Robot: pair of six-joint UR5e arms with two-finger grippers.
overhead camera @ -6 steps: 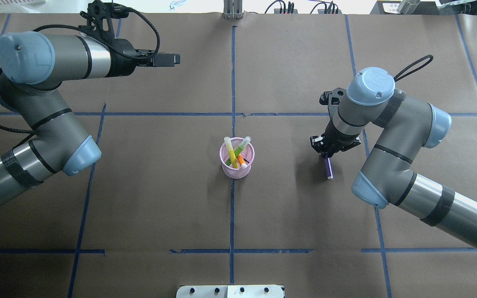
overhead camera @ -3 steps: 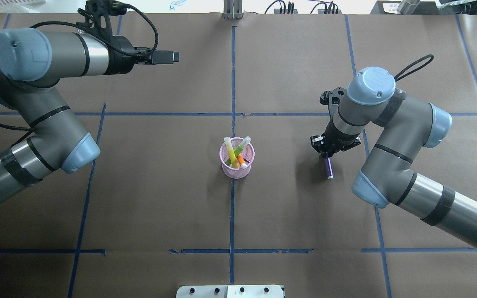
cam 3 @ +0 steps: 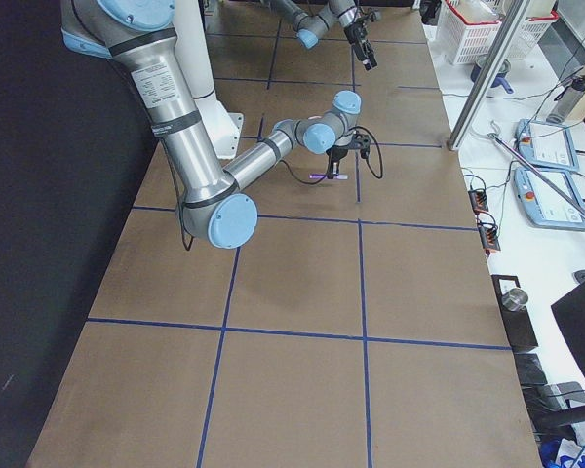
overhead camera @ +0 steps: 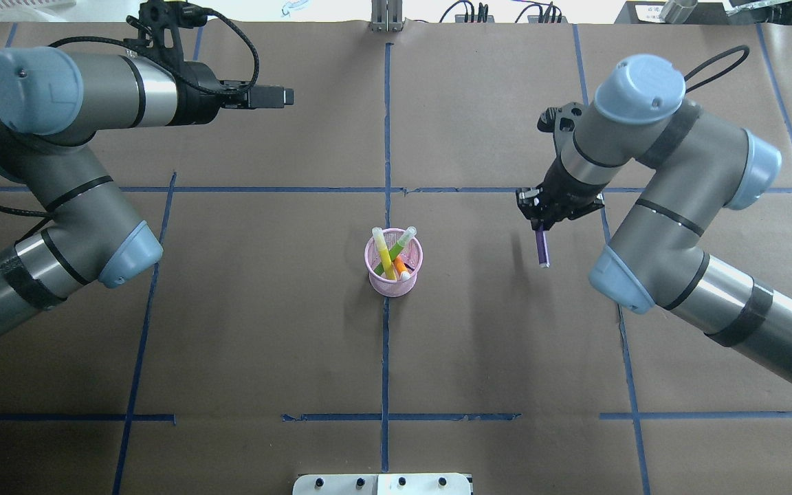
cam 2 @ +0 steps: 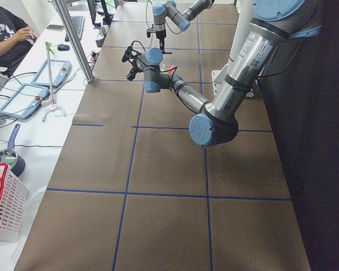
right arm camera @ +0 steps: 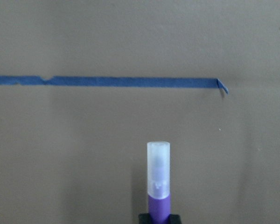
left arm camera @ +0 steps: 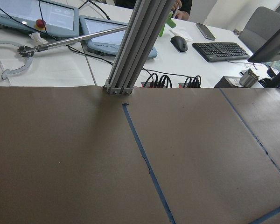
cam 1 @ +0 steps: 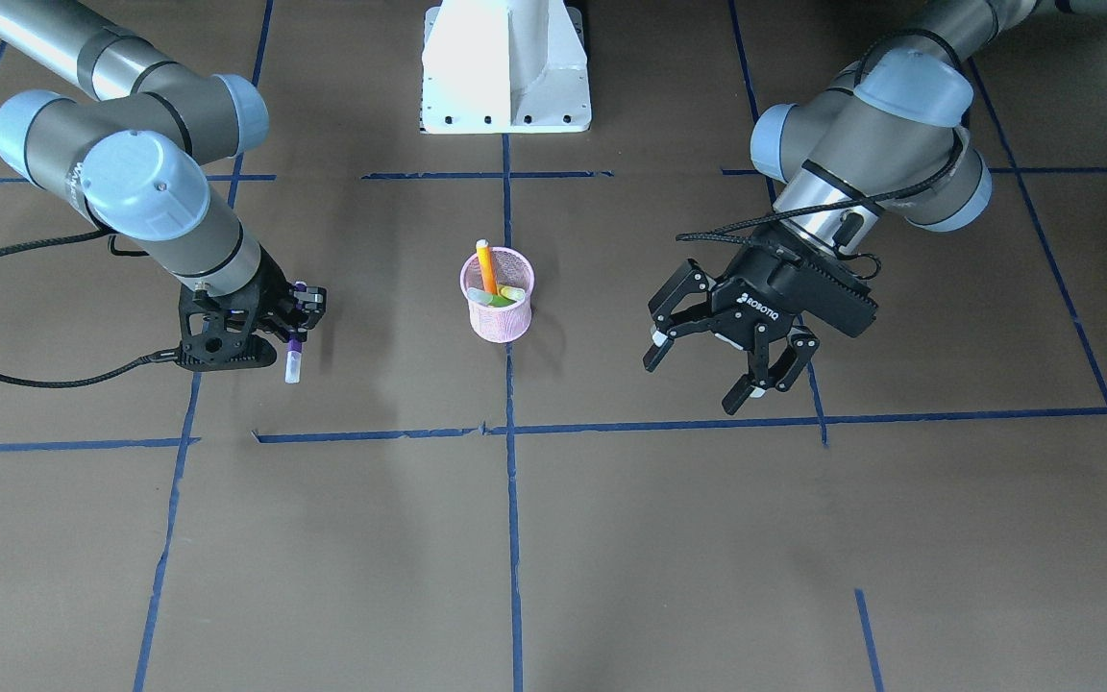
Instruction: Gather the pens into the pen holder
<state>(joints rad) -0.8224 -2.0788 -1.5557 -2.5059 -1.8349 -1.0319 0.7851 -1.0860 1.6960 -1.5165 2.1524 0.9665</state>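
The front and left views show the left gripper (cam 1: 702, 377) with its black fingers spread wide and empty; from overhead it is only a dark block. The right gripper (overhead camera: 540, 218) is clamped on the slim purple pen with a pale translucent cap (overhead camera: 542, 251), well apart from the small pink wire-mesh pen holder (overhead camera: 390, 283), where an orange pen (cam 1: 486, 267) and a green pen (overhead camera: 401, 243) stand leaning. The right wrist view shows the cap sharply, but the bottom edge cuts off the fingers
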